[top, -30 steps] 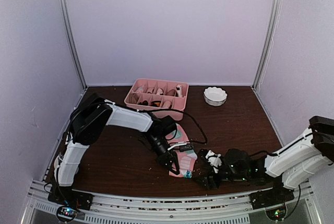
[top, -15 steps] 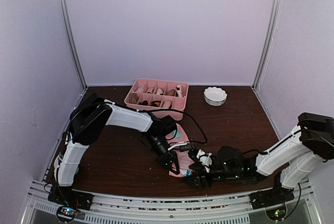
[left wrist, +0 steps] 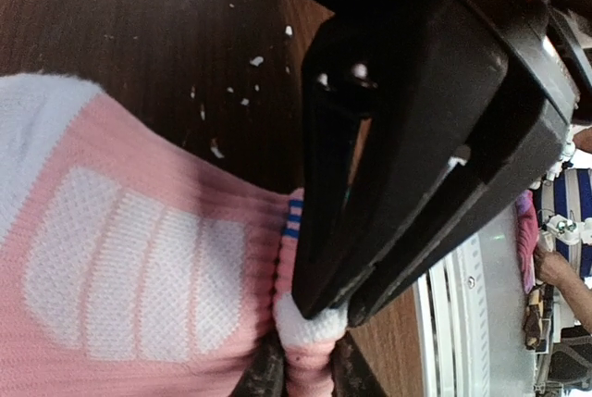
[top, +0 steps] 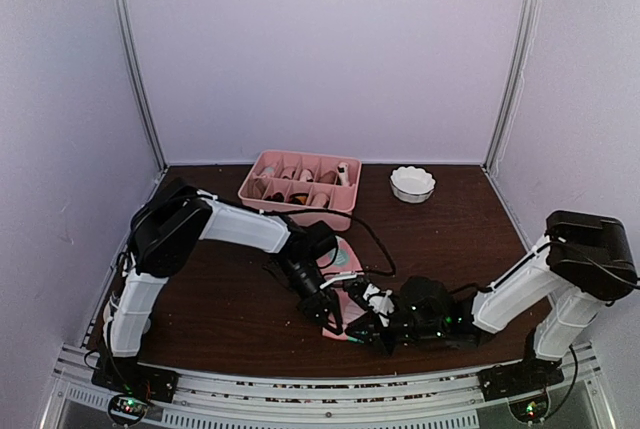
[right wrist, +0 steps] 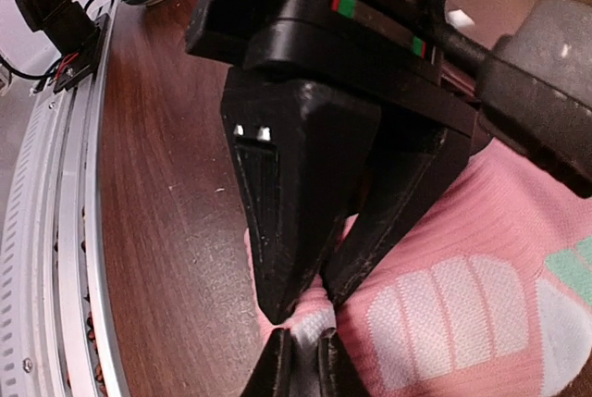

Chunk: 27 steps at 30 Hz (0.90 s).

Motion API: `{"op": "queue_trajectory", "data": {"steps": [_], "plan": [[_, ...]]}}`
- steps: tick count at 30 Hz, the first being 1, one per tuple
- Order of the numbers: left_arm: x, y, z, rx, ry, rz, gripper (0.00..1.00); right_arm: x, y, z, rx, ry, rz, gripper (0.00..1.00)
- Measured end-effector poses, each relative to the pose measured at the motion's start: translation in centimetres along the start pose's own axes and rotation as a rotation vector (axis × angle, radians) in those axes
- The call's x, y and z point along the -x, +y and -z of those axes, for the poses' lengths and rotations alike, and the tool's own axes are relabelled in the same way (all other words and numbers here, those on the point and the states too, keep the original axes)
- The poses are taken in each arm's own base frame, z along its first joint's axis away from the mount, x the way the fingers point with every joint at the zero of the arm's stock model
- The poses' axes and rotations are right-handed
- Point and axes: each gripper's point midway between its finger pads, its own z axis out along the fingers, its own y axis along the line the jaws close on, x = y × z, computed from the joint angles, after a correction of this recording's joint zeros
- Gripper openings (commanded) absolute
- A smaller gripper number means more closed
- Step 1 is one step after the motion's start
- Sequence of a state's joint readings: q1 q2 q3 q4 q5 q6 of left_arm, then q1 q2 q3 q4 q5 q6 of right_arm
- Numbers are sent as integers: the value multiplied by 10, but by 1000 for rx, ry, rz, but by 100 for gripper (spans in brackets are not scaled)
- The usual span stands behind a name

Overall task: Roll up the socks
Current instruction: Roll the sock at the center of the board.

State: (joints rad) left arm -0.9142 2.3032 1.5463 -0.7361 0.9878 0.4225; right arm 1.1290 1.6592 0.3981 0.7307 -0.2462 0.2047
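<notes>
In the top view much of the pink sock [top: 345, 254] is covered, low and centre in the frame; we cannot trace its outline there. The left gripper [left wrist: 319, 309], nearly closed, pinches a pink fold of it; the right gripper [right wrist: 294, 312] is clamped on a white part alongside.

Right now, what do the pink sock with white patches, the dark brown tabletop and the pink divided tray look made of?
Pink sock: knitted fabric, matte; ribbed rows and mesh-textured patches show.
Dark brown tabletop: wood or wood-look laminate, slight sheen; grain streaks visible.
Pink divided tray: probably moulded plastic, smooth even walls; too small to be sure.
</notes>
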Motion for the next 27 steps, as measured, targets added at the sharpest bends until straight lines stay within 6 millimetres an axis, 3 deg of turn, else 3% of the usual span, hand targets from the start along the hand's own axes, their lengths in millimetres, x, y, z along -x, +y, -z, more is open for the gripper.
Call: {"op": "queue_trajectory", "data": {"steps": [8, 13, 16, 20, 27], "plan": [[-6, -7, 12, 84, -21, -66, 58, 8, -7, -9, 69, -5, -102, 0], [-20, 3, 42, 324, -70, -130, 59, 20, -2, -23, 158, -8, -140, 0], [-29, 12, 57, 458, -86, -188, 59, 6, -5, -28, 177, 42, -229, 0], [-27, 4, 52, 511, -82, -306, 57, 6, -19, -28, 184, 46, -362, 0], [-14, -10, 50, 540, -108, -460, 56, 4, -24, -28, 214, 56, -498, 0]]}}
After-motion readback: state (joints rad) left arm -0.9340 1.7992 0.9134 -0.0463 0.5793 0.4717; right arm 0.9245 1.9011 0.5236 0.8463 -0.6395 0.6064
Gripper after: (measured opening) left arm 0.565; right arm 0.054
